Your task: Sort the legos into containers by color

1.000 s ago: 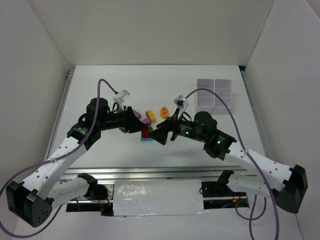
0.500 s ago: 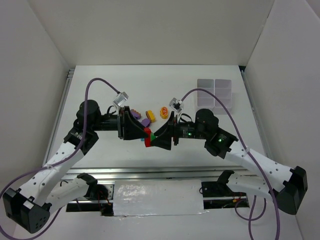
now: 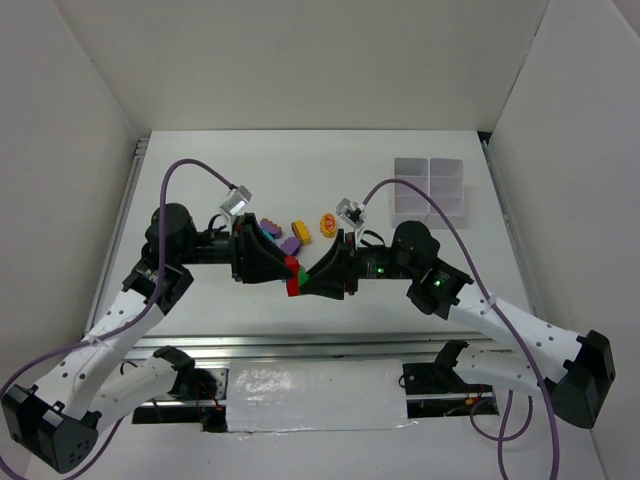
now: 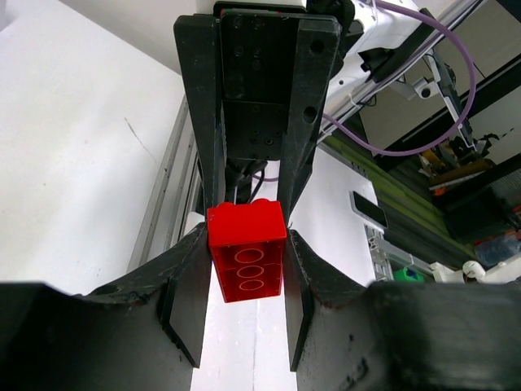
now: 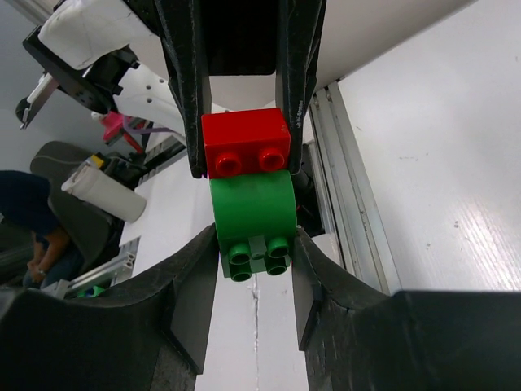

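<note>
Above the near middle of the white tabletop [image 3: 300,160], the left gripper [image 4: 244,281] clamps a small red studded plastic brick [image 4: 247,244] and the right gripper [image 5: 254,269] pinches the green rounded plastic brick [image 5: 252,212] snapped to it; light, rigid, slick pieces, likely best gripped on their flat sides.

A white table [image 3: 330,160] stood enclosed by white walls [image 3: 300,60] on three sides. An aluminium rail [image 3: 260,347] ran along the table's near edge.
</note>
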Controlling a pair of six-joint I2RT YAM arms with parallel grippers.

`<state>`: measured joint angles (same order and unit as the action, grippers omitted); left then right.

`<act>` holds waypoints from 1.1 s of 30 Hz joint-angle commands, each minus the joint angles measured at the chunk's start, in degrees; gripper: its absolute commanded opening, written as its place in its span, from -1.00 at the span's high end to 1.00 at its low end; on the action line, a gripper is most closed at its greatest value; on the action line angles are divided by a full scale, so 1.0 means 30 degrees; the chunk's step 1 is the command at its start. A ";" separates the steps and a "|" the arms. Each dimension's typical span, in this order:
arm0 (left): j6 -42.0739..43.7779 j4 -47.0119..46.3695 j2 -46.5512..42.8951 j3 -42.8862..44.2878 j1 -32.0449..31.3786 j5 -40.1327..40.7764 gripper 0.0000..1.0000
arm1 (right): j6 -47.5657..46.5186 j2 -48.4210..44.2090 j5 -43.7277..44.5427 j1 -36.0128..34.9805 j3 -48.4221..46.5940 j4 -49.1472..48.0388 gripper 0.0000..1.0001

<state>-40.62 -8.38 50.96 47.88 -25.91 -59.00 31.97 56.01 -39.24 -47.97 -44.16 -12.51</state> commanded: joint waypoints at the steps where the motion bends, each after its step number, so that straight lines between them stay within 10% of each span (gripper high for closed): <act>1: 0.0530 0.0121 0.0356 0.0357 -0.0064 0.0095 1.00 | 0.0128 -0.0446 -0.1539 -0.0125 0.0160 -0.2161 1.00; 20: 0.0915 0.0219 0.0094 0.0506 0.0814 0.0040 1.00 | -0.0784 -0.1766 -0.3793 0.2804 0.2005 -0.2800 1.00; 23: 0.1551 0.1960 0.0239 0.1234 0.0903 0.0937 1.00 | -0.1718 -0.1940 0.0435 0.2863 0.1132 0.0556 1.00; 27: 0.5800 1.0662 0.0444 0.4920 0.0903 0.9099 1.00 | -0.0789 0.0220 1.4968 0.3124 -0.1942 0.7285 1.00; 33: 0.6451 1.4631 -0.0311 0.4410 0.0932 1.8199 1.00 | 0.4389 0.4325 2.3503 0.7247 -0.5931 1.1082 1.00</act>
<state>-24.88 26.68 51.88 63.29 -23.40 -21.04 35.66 66.32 9.50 -31.55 -58.46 11.31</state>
